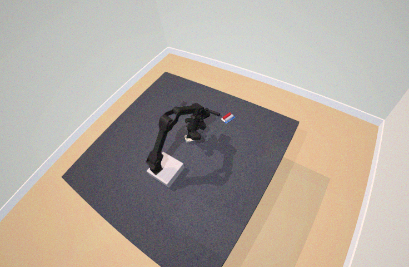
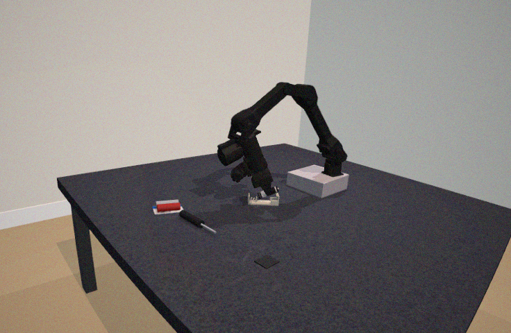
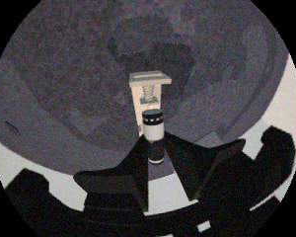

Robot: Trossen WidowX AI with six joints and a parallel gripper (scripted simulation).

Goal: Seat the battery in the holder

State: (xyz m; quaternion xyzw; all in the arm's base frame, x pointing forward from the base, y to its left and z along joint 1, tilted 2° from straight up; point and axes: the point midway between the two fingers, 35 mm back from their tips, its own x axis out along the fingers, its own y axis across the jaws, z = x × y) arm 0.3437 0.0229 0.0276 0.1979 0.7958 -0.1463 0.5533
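Observation:
A cream holder stands on the dark table. Its coiled spring shows at the far end in the wrist view and at the left end in the exterior view. My gripper is shut on the battery, over the holder. The battery has a white middle and black bands. It is tilted, its spring-side end lower and its other end raised near the top of the right end wall. The lip end is hidden by the battery and fingers in the wrist view. Whether battery and holder touch, I cannot tell.
A red, white and blue pack and a black-handled screwdriver lie beyond the holder from the arm's base. A thin black square lies nearer the exterior camera. The arm stands on a pale block.

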